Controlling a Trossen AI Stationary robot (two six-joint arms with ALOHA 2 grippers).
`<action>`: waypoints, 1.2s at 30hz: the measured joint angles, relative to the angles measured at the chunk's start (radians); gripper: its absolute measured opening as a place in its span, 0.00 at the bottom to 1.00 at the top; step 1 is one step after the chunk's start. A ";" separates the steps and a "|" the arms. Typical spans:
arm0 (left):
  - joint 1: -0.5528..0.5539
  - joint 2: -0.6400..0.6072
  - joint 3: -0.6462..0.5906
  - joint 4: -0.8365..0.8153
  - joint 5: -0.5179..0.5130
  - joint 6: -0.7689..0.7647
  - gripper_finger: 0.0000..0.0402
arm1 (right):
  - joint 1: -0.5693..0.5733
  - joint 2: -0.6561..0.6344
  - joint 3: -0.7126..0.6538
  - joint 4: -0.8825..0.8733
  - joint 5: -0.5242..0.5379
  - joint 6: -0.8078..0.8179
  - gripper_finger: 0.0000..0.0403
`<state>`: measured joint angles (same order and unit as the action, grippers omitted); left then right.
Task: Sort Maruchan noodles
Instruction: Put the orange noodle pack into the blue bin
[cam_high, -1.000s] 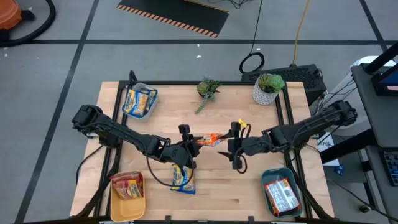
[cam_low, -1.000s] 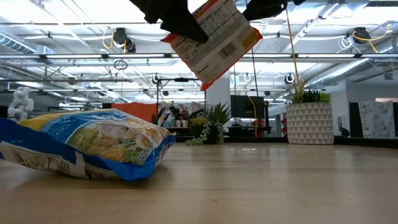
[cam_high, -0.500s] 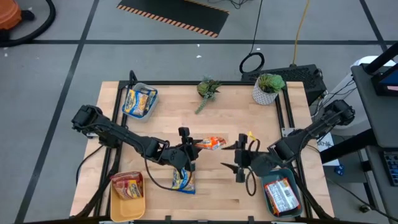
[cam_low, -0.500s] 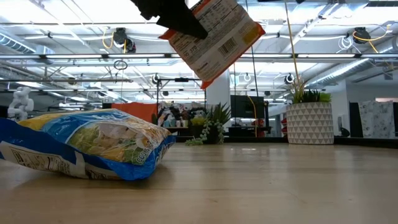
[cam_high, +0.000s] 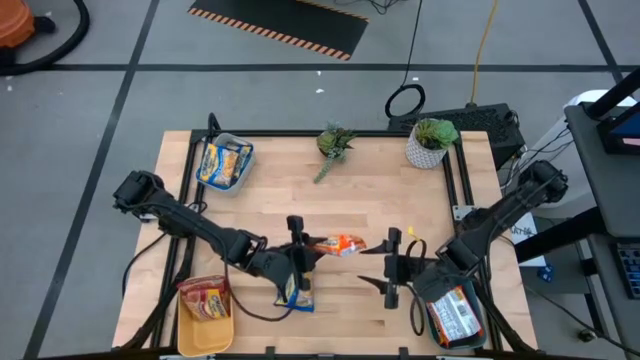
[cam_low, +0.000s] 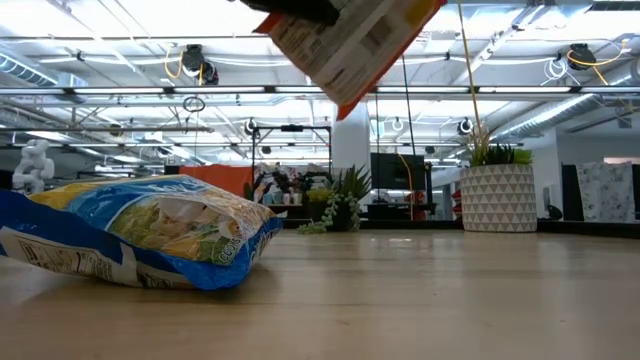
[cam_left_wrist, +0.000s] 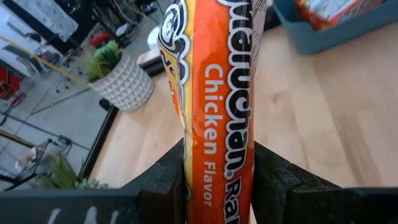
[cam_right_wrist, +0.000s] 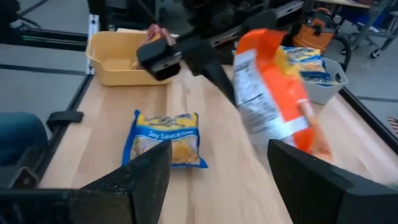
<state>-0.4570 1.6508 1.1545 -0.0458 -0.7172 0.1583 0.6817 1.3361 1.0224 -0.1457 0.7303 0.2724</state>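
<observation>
The left fingers (cam_high: 303, 251) grip the orange packet (cam_high: 341, 244) above the counter (cam_high: 370, 185), long axis pointing toward the open, empty right fingers (cam_high: 391, 281) nearby.

A robotics lab or workshop in a large open industrial hall. The wooden counter (cam_high: 330, 200) stands on a grey floor marked with black tape lines (cam_high: 120, 100) and a hazard-striped mat (cam_high: 280, 25). Level across the counter, exposed ceiling trusses (cam_low: 120, 90) and strip lights run overhead, with cables (cam_low: 463, 70) hanging down and equipment racks (cam_low: 290, 150) behind.
</observation>
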 joint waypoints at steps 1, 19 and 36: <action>-0.003 0.000 0.000 0.012 0.000 0.005 0.31 | 0.007 0.005 0.005 -0.001 0.000 0.000 0.65; -0.046 0.000 0.001 0.217 0.035 -0.133 0.32 | 0.096 0.045 0.091 -0.209 0.051 0.010 0.76; -0.047 0.000 0.001 0.362 -0.018 -0.115 0.32 | 0.187 -0.024 0.091 -0.395 0.031 0.160 0.75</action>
<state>-0.5045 1.6505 1.1553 0.3164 -0.7353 0.0433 0.8691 1.3123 1.1133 -0.5405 0.7611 0.4329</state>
